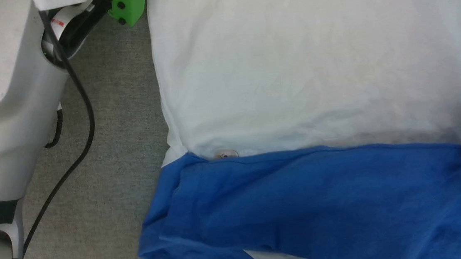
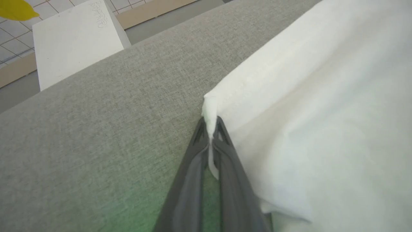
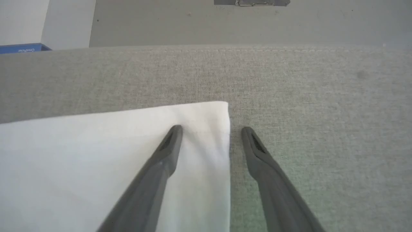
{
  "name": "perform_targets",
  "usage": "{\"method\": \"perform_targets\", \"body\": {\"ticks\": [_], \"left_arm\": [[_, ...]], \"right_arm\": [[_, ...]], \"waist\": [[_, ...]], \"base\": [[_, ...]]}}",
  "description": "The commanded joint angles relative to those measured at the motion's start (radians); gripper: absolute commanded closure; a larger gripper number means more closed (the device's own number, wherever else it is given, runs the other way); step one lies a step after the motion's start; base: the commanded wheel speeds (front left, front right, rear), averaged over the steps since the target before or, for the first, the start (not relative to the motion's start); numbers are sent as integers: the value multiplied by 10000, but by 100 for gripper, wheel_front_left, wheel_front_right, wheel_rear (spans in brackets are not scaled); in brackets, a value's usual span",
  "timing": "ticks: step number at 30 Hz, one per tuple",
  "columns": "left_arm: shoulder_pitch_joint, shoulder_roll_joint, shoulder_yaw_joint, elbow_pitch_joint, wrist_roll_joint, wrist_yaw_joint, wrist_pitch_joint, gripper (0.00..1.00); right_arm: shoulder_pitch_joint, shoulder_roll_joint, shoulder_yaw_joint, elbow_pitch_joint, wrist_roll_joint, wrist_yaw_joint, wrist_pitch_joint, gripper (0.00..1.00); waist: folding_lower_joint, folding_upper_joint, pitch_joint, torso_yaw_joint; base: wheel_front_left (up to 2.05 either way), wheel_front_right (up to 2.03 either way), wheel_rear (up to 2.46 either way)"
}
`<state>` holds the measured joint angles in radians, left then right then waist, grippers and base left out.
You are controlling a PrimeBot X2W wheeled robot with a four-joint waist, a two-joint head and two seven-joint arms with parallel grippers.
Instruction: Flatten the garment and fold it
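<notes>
While left claw (image 2: 210, 124) pinches garment (image 2: 322, 112) corner, right claw (image 3: 212, 130) gapes wide, empty, astride its edge

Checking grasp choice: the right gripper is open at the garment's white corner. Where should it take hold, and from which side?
Probably the garment by its white corner, approached from the bare grey surface beside it: the corner lies flat, with its straight free edge between the fingers of the open right gripper.
</notes>
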<state>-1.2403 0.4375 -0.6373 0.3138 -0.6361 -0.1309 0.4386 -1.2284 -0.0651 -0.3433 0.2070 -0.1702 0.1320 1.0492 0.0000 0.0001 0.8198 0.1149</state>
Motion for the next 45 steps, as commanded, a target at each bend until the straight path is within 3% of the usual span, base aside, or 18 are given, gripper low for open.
{"method": "perform_targets", "body": {"ticks": [1,7,21,27,34,39,45], "left_arm": [[7,105,-157,256,-81,4,1,100],[-194,196,-207,658,-217,3,-543,100],[-582,361,800,1648,206,537,-3743,100],[124,687,862,1327,184,474,-4491,100],[2166,1396,648,-136,196,548,-5086,100],[4159,1955,524,-1792,208,1122,-5390,100],[6808,2426,351,-3916,338,2361,-5800,100]], "right_arm": [[-74,25,-44,104,-104,-13,-91,100],[-169,54,-109,126,-97,-13,-539,100],[-128,-473,49,-13,1195,-13,-1857,100],[835,-796,303,-729,2394,-13,-2081,100],[3168,-998,377,-2422,3859,-13,-1695,100],[5116,-799,267,-3589,4672,-13,-1442,100],[7826,-273,-98,-4779,5460,-13,-1377,100]], "waist": [[0,-1,226,184],[0,-1,102,78],[0,-1,-1085,-416],[0,-1,-1818,-460],[0,-1,-3062,-595],[0,-1,-3970,-685],[0,-1,-4951,-666]], "base": [[0,0,0],[0,0,0],[0,0,0],[0,0,0],[0,0,0],[0,0,0],[0,0,0]]}}
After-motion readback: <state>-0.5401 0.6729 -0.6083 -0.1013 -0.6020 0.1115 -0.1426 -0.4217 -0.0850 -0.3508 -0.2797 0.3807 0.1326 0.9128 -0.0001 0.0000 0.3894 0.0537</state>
